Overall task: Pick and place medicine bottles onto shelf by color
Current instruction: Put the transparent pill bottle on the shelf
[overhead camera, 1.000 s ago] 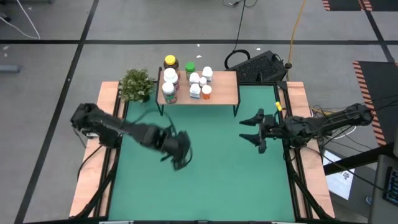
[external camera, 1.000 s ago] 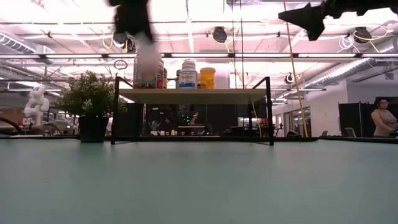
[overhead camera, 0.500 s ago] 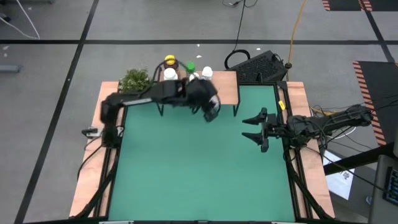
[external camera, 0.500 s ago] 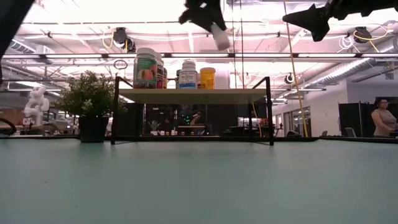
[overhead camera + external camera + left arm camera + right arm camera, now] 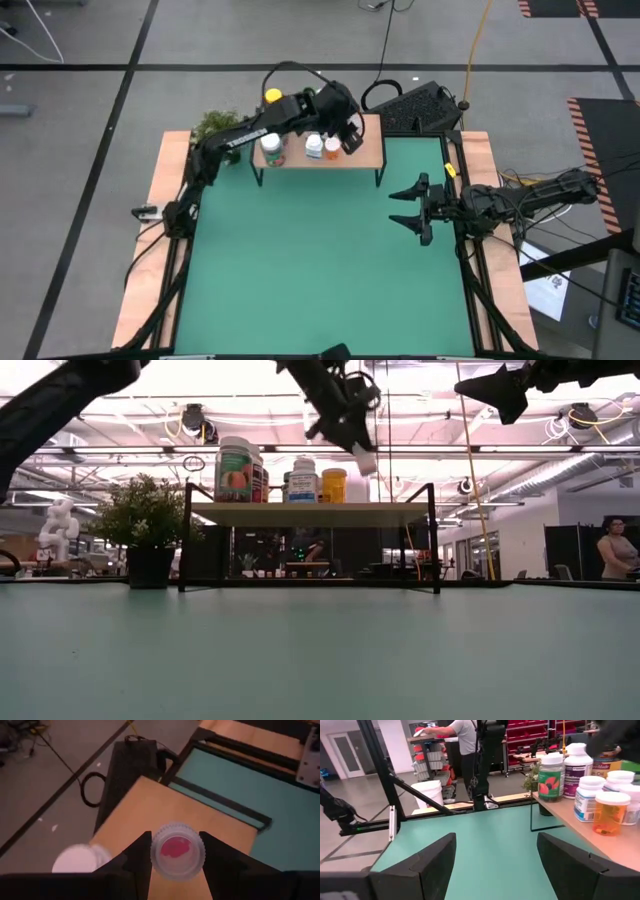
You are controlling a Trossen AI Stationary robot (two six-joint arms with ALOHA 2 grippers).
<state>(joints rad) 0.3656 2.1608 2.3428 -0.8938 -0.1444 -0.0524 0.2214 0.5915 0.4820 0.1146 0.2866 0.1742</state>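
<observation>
My left gripper (image 5: 345, 125) hangs over the shelf (image 5: 367, 143), a low stand with a light wood top and black legs, and is shut on a small white medicine bottle (image 5: 177, 851). The low view shows that bottle (image 5: 365, 458) above the shelf top (image 5: 310, 513). Several other medicine bottles (image 5: 298, 140) stand on their bases on the shelf's left and middle: white, amber and green-capped ones (image 5: 585, 785). My right gripper (image 5: 410, 208) waits open near the table's right edge, well above the table (image 5: 495, 390). My left gripper pinches the white bottle between its two fingers (image 5: 140, 854), one on each side of its round ribbed end (image 5: 176, 832), which faces the wrist camera. The fingers come from above, slanting down. The bottle is lifted clear and tilts below the fingers (image 5: 365, 458), above the shelf top.
A small potted plant (image 5: 215, 125) stands at the shelf's left end. A black device with cables (image 5: 420, 105) lies on the floor behind the shelf. The shelf's right end (image 5: 150, 805) is bare wood. People stand in the room beyond the table (image 5: 462, 740).
My left arm has swung fast from the table's middle-left toward the far edge, carrying the white bottle, and now stands over the shelf. In the last half second it went farther over the shelf top and dropped a little. The right arm kept still.
</observation>
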